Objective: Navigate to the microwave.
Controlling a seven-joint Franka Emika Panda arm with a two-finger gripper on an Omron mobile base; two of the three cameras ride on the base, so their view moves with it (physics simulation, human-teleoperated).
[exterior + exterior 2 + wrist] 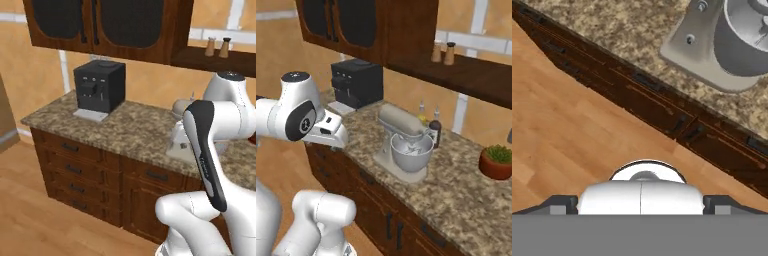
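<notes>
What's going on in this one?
The mobile arm is parked in front of a granite counter, holding nothing. On the counter stand a black coffee machine, a stand mixer and a potted plant. The hand camera looks down at the wooden floor and drawer fronts.

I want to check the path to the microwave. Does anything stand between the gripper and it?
Cannot be judged: no microwave appears here. Ahead are the counter with a coffee machine, a stand mixer and a potted plant.
</notes>
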